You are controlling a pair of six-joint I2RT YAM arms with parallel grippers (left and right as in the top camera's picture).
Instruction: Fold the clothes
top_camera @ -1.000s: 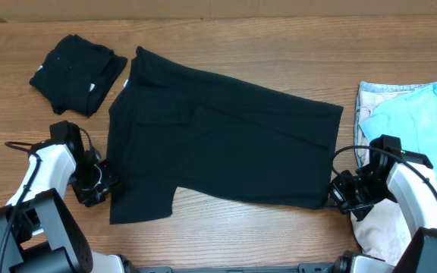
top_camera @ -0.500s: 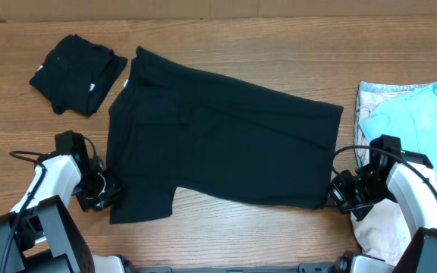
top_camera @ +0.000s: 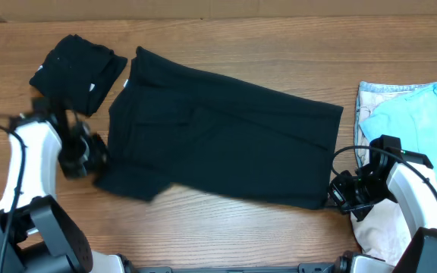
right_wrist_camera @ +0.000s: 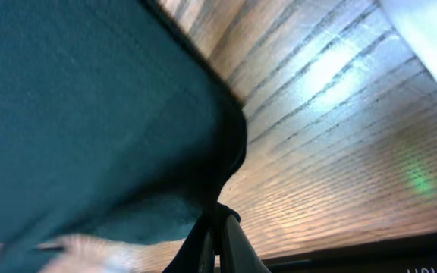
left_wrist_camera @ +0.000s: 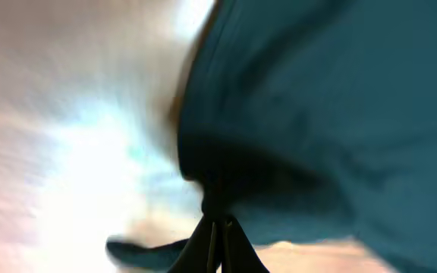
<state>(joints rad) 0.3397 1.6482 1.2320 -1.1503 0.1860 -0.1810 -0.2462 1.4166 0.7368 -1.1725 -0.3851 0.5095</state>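
A large black shirt point(top_camera: 218, 133) lies spread across the middle of the wooden table. My left gripper point(top_camera: 93, 155) is shut on its near-left corner, which is lifted and bunched; the left wrist view shows dark cloth point(left_wrist_camera: 317, 114) pinched between the closed jaws, blurred by motion. My right gripper point(top_camera: 332, 193) is shut on the shirt's near-right corner, with the fabric edge point(right_wrist_camera: 112, 121) caught between the jaws in the right wrist view. A folded black shirt point(top_camera: 78, 64) rests at the far left.
A light blue printed T-shirt point(top_camera: 419, 121) lies over white and cream pieces point(top_camera: 378, 220) at the right edge. The table's far edge point(top_camera: 203, 19) runs along the top of the overhead view.
My left gripper closed on the shirt's near-left corner and moved up and away from the front edge, dragging that corner inward. The right arm has not moved.
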